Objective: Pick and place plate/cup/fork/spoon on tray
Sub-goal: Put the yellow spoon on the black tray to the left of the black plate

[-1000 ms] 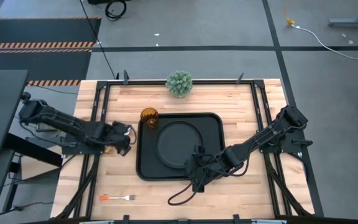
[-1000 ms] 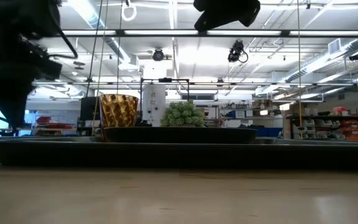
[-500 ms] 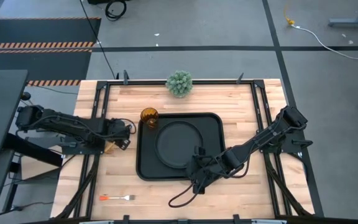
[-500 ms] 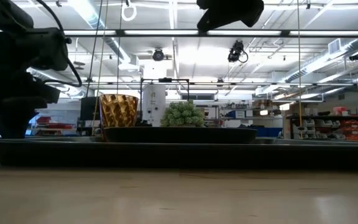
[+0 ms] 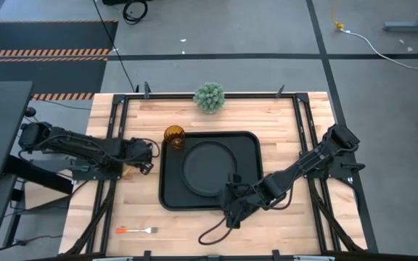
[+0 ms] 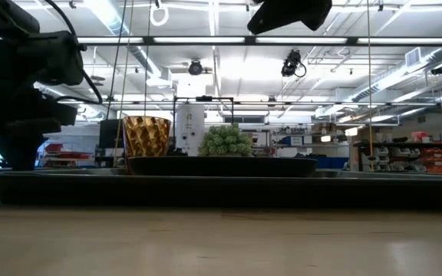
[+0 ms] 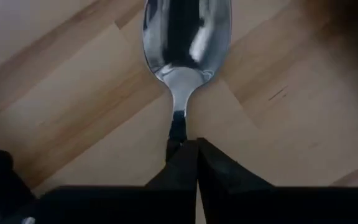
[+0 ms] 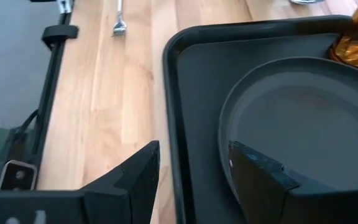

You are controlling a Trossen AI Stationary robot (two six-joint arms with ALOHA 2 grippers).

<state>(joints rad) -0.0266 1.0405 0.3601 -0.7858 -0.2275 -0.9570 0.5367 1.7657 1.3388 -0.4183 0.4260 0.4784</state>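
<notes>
Since a second ago your left gripper (image 7: pixel 188 149) has dropped beside the tray (image 5: pixel 167 197); it is now closed beside the spoon (image 7: pixel 185 43) at the neck; the spoon looks light, stiff, slippery, so grip firmly; right gripper (image 8: pixel 194 171) hovers, fingers parted, over the plate (image 8: pixel 303 124).

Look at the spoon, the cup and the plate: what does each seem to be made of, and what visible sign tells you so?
Spoon: bowl looks like polished metal, mirror-like reflections.
Cup: probably amber glass or plastic, translucent, with a faceted glint.
Plate: matte black, no glare; plastic or coated ceramic, I cannot tell which.
</notes>
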